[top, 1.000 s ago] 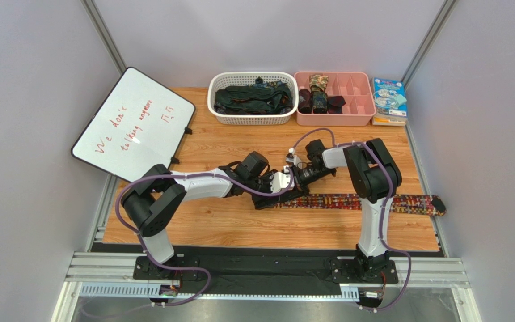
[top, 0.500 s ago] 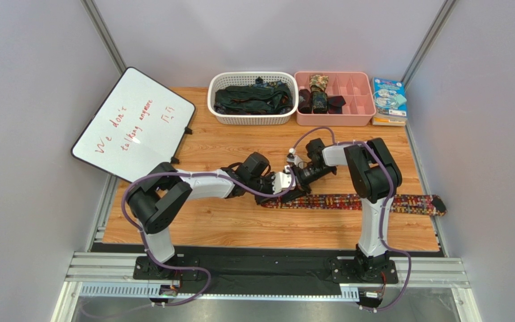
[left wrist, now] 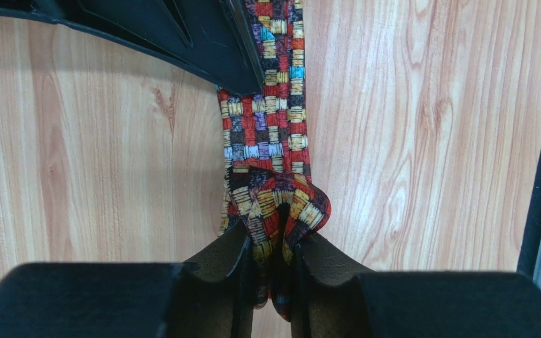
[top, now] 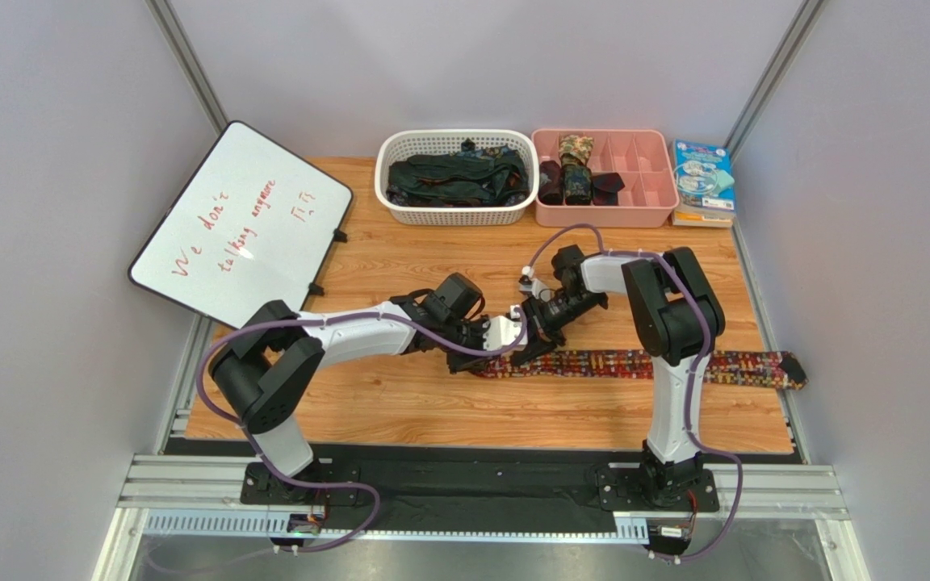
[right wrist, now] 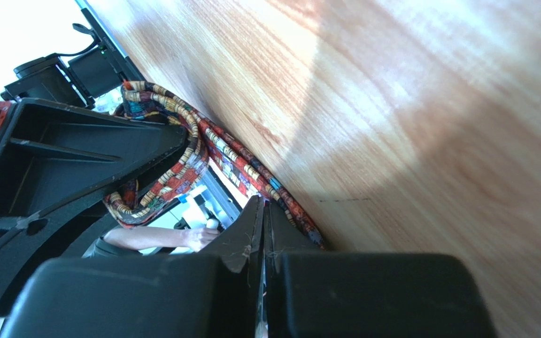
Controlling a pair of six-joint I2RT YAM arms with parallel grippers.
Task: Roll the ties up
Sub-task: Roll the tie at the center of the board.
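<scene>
Left fingers (left wrist: 217,276) are pinched on the folded end of the tie (left wrist: 266,141); the rest is laid flat along the desk (left wrist: 97,176). Right fingers (right wrist: 245,243) are pressed together beside it (fabric caught? not discernible). Turns should be kept tight, edges squared.

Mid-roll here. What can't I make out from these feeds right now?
Top view: folded end of the patterned tie, hidden under left gripper and right gripper.
Right wrist: whether the shut fingers pinch fabric; they cover it.
Top view: dark ties in the basket, too tangled to count.
</scene>
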